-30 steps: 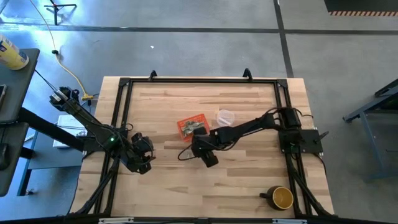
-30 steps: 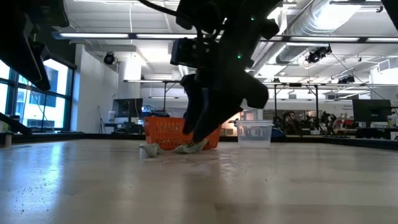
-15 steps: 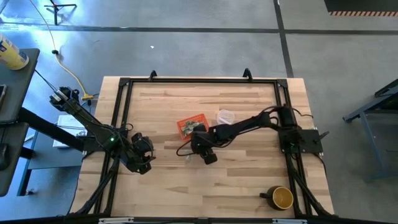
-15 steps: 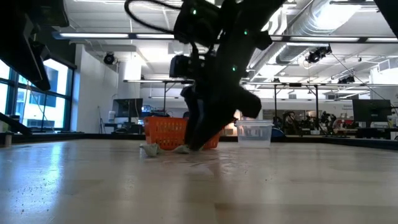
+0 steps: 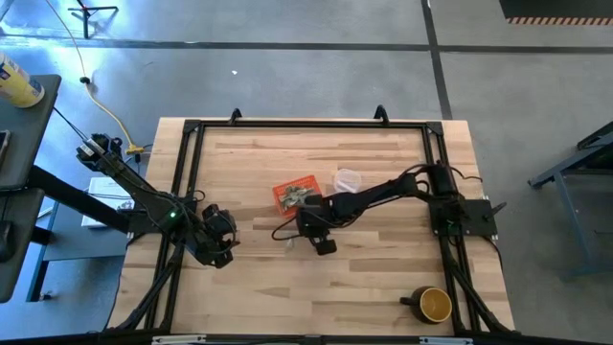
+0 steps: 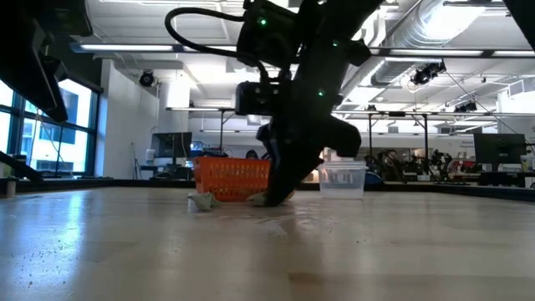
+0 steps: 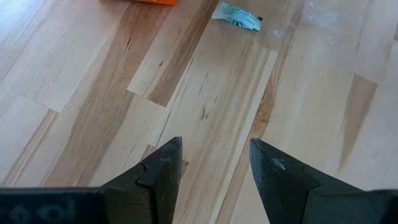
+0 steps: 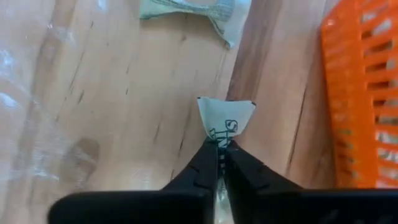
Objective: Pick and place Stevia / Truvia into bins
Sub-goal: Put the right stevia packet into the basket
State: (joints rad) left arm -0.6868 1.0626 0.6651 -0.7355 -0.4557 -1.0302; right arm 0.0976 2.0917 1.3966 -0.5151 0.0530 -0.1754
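The orange bin (image 5: 294, 194) stands at mid-table with sachets inside. My right gripper (image 5: 303, 229) is just on its near side, low over the wood, shut on one pale green and white Stevia sachet (image 8: 225, 118). A second sachet (image 8: 189, 11) lies flat on the table beyond the fingertips, and shows in the low view (image 6: 201, 201) left of the bin (image 6: 232, 178). My left gripper (image 5: 225, 251) waits open near the table's left edge, nothing between its fingers (image 7: 211, 162); the loose sachet (image 7: 236, 17) lies well ahead of it. My right gripper pinches the sachet (image 8: 220, 138) around its middle between its two fingertips. The fingers slant down from above and from the table's right. One end of the sachet sticks out past the tips, down at the tabletop (image 6: 261, 201); whether it is lifted clear I cannot tell.
A clear plastic cup (image 5: 347, 179) stands right of the bin, close to the right arm. A dark mug (image 5: 433, 305) stands at the near right corner. A black frame (image 5: 182, 192) borders the table. Bare wood lies toward the near edge.
My right gripper has shifted a little toward the table's right beside the bin, come down to the wood and shut on a sachet there. The other sachet has stayed where it lay.
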